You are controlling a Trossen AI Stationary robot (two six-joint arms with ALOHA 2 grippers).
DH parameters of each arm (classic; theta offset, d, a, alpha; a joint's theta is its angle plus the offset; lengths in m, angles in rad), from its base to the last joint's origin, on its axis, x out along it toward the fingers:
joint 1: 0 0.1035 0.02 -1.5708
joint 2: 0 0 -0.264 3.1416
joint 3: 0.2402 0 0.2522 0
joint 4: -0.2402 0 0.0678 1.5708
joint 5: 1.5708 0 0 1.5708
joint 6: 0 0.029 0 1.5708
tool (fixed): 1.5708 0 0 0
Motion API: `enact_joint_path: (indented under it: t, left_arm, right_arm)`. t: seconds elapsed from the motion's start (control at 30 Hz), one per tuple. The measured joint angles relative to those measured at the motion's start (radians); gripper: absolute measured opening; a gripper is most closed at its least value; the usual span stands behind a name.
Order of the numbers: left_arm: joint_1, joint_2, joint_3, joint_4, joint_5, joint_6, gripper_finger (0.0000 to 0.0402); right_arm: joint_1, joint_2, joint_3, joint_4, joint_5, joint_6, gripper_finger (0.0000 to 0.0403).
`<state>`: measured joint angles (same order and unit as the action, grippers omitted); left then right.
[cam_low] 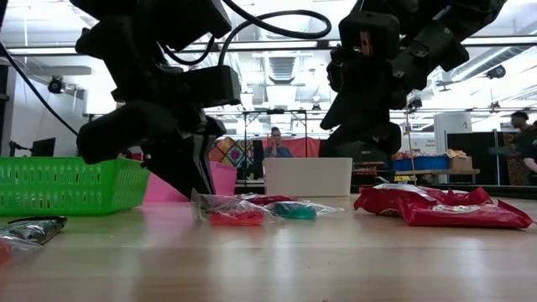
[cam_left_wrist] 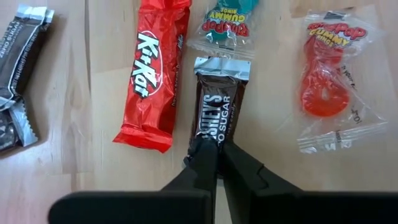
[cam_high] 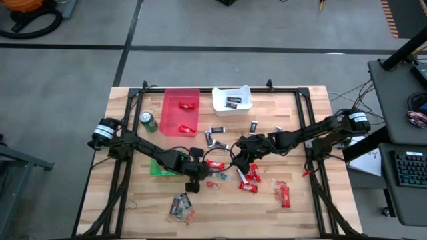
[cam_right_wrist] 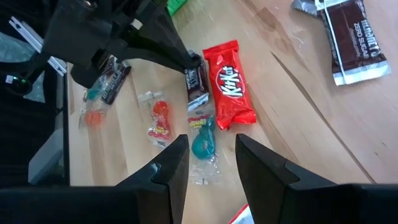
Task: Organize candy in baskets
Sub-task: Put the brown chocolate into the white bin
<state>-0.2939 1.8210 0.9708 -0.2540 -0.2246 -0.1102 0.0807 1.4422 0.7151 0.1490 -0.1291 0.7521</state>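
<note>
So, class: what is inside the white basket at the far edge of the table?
The white basket holds one dark wrapped candy, seen from above. From table height its front wall hides whatever is inside.

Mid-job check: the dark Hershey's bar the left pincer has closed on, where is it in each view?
High view: hidden under the left pincer, mid-table.
Low view: not discernible; the pincer's dark fingers touch down near the wrapped gummy rings.
Left wrist view: centre, the Hershey's bar pinched at its near end.
Right wrist view: small dark bar at the left pincer's tip.
Shared landmark: the red KitKat lying right beside it.
</note>
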Motion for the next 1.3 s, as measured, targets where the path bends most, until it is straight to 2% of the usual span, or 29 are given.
enact_joint_path:
  t: [0.63, 1.03, 1.3]
  left_arm:
    - [-0.002, -0.023, -0.004, 0.025, -0.003, 0.058, 0.0001]
    - [-0.004, -0.081, -0.003, 0.009, -0.062, 0.076, 0.0]
    - [-0.004, -0.085, -0.002, 0.003, -0.065, 0.076, 0.0]
  right_arm:
    - [0.0, 0.0, 0.0, 0.021, 0.002, -0.055, 0.0123]
    - [0.0, 0.0, 0.0, 0.032, 0.025, -0.065, 0.0123]
    - [0.0, 0.0, 0.0, 0.046, 0.026, -0.066, 0.0123]
